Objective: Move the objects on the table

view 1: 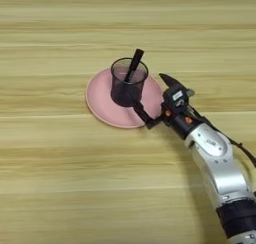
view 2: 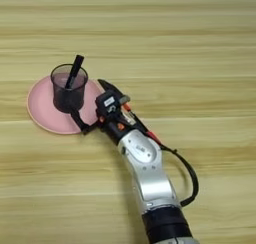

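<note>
Pink plate (view 1: 102, 105) carries the pen cup (view 1: 128, 83); the gripper (view 1: 152, 99), spread wide, straddles its right rim.

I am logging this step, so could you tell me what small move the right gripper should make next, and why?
Probably move the open right gripper further left, around the pen cup. Its black fingers are spread, one low by the cup's base over the pink plate, the other raised to the cup's right. The cup stands upright on the plate, marker inside.
</note>
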You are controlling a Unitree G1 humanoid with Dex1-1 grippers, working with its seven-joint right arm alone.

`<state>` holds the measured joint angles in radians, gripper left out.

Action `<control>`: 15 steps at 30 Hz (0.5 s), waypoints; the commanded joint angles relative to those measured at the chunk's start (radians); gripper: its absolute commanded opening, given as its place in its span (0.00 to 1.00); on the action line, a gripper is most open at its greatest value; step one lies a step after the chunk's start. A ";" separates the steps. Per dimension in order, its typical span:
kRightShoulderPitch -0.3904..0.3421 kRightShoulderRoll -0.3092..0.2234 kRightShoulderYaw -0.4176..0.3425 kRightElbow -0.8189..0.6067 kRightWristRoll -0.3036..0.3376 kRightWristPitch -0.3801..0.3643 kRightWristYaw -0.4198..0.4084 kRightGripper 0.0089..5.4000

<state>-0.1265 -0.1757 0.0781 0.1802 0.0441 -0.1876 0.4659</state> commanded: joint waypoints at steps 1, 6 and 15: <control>-0.093 -0.004 -0.001 -0.011 0.013 0.000 0.004 0.99; -0.129 0.006 -0.004 0.051 0.022 0.005 0.021 0.99; -0.203 0.019 -0.017 0.129 0.049 0.037 0.051 0.99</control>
<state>-0.2437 -0.1506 0.0765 0.3291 0.0815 -0.1394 0.5308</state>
